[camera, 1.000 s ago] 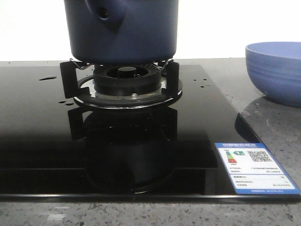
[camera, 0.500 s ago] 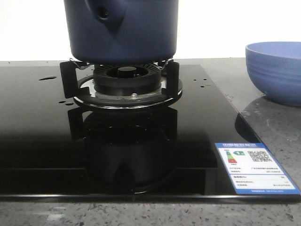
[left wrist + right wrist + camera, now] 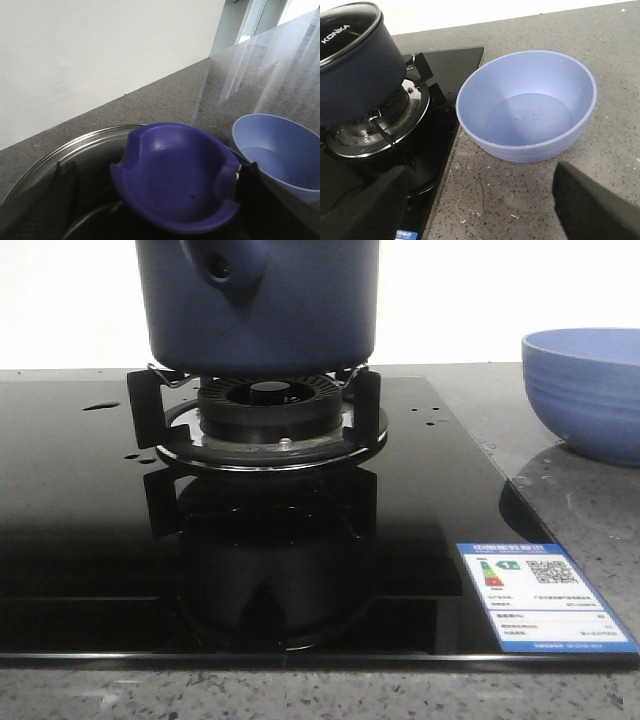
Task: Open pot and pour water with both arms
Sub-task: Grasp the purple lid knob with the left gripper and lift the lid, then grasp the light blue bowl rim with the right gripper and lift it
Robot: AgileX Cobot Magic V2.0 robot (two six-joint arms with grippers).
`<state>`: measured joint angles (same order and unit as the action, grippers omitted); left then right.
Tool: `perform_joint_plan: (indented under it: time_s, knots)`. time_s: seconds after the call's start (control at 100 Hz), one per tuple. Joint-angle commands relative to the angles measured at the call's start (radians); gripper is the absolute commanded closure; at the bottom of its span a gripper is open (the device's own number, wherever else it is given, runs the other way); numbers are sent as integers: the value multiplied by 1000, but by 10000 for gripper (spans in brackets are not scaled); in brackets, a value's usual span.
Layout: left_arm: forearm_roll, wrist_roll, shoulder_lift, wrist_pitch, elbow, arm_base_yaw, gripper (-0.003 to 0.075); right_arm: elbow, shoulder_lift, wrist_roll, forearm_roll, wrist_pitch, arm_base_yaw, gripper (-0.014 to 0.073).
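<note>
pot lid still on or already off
On. The right wrist view shows the glass lid seated on the pot; in the left wrist view the left gripper straddles its blue knob.

Low front camera faces the pot (image 3: 258, 305); both wrist cameras share the bowl (image 3: 527, 107)
</note>
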<state>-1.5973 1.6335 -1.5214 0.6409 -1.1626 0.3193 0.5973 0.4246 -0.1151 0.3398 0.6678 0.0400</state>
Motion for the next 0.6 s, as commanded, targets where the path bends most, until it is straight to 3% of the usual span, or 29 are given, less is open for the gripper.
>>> perform_joint_plan:
  time_s: [0.0,0.1,0.32,0.59]
  knots:
    - [-59,9,30,17,-35,11,135,35,15,-8,18,-64,3,55]
    - [-61,9,30,21,-35,11,178,35,15,-8,18,-62,3,55]
    - [-63,9,30,41,-35,11,392,35,15,-8,18,-62,3,55]
    - [-65,9,40,67,-57,9,391,39,19,-8,18,-35,3,55]
